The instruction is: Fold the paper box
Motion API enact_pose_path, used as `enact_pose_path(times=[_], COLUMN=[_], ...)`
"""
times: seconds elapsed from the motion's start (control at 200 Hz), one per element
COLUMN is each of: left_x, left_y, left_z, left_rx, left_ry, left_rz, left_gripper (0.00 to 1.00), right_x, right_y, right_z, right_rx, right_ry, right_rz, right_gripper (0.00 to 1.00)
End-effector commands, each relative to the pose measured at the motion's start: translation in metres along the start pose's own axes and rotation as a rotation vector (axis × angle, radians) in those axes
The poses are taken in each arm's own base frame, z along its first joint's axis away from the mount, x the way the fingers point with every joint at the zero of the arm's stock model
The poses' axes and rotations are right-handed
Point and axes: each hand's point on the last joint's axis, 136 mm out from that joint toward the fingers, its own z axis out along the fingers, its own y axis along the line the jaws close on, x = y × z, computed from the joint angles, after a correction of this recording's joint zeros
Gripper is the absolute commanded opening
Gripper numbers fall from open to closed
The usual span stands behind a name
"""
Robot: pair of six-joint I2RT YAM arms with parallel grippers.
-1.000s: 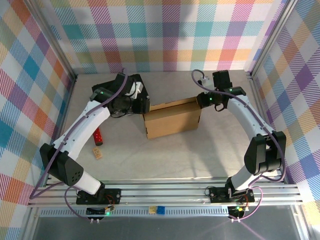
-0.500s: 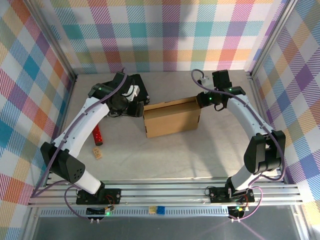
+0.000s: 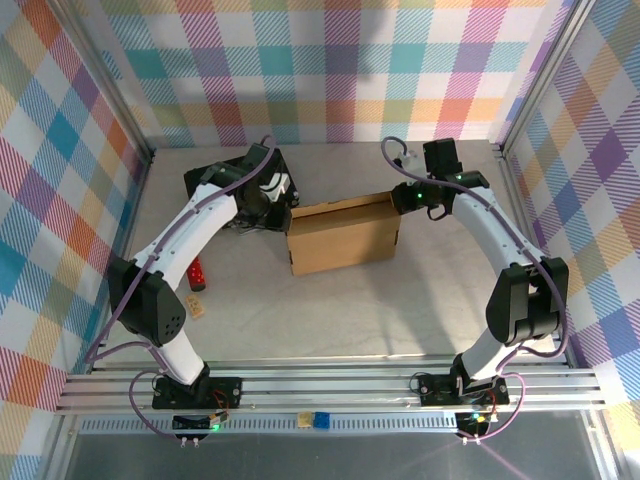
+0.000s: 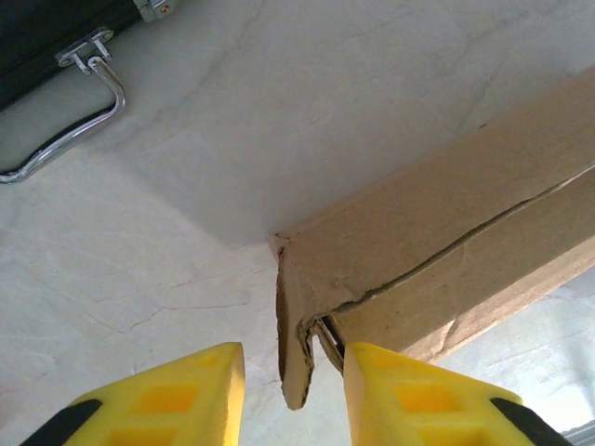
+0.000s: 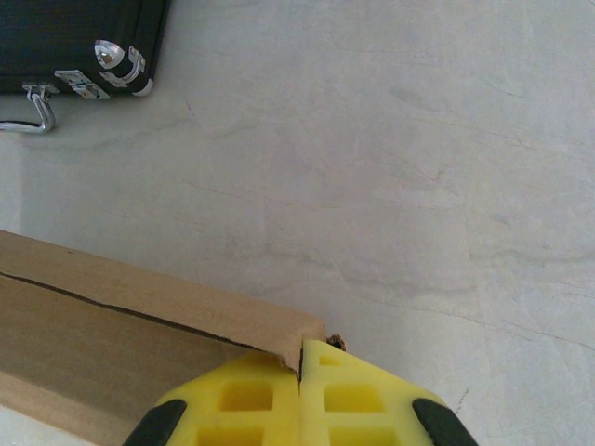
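You've got a pale counter [image 3: 330, 310] with the paper box [image 3: 345, 238] sitting in the middle of it, between the two arms. It's already a tall, upright shape with an open gap running along its top. The black case [image 4: 46, 28] lies just beyond the box's far left corner, its metal handle [image 4: 65, 139] facing the box.

Your left gripper [image 4: 290, 358] is at that left corner with its fingers parted, and a ragged, loose corner flap [image 4: 293, 325] hangs in the gap, not yet pinched. Your right gripper [image 5: 300, 358] has its fingers clenched flat together, tips up against the box's far right corner. I can't tell whether any cardboard is caught between them.

Watch that flap. It looks crumpled and split at the fold, so a hard clamp or a sideways pull could tear it. The box looks light, too. If the right fingers slip off their corner, it may skid toward the case.
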Motion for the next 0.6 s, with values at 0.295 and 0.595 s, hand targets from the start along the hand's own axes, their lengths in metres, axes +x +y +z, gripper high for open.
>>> enact_pose_path(times=[0.295, 0.595], left_x=[-0.013, -0.011], left_y=[-0.005, -0.015], left_z=[-0.005, -0.008], left_rx=[0.025, 0.108], left_ry=[-0.015, 0.081], left_rz=[-0.028, -0.169], left_gripper=[0.03, 0.0], right_x=[0.011, 0.015], right_y=[0.009, 0.009], right_z=[0.005, 0.006], right_rx=[-0.039, -0.044], right_ry=[0.054, 0.062], right_rz=[0.01, 0.013], right_gripper=[0.0, 0.0])
